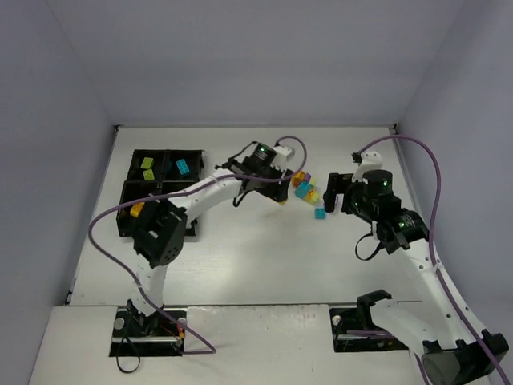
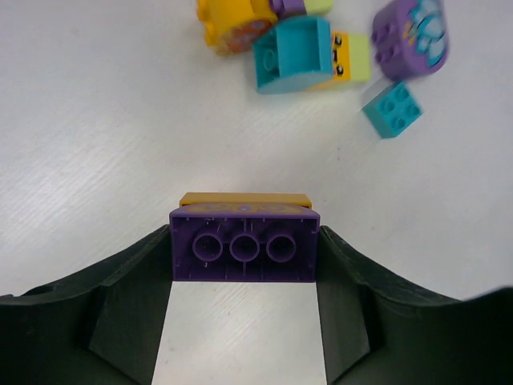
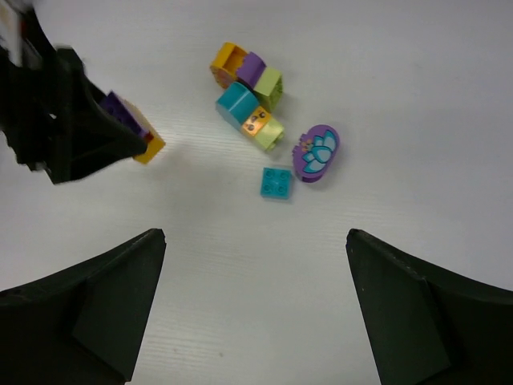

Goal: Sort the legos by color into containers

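My left gripper [image 2: 244, 261] is shut on a purple brick [image 2: 244, 245] with an orange face; both fingers press its ends, and its hollow underside faces the camera. It sits just left of the loose legos [image 1: 304, 189]. That pile holds an orange brick [image 3: 227, 62], a small purple one [image 3: 254, 64], a yellow-green one [image 3: 268, 84], a cyan one [image 3: 236, 103], an oval purple piece [image 3: 317, 151] and a small cyan square [image 3: 276, 182]. My right gripper [image 3: 255, 234] hovers open to the right of the pile, holding nothing. The black tray of containers [image 1: 128, 196] lies at far left.
In the tray, a yellow-green brick [image 1: 147, 167] lies in the back left compartment, a cyan one [image 1: 183, 167] in the back right, and an orange one [image 1: 136, 210] in the front left. My left arm crosses over the tray's near right part.
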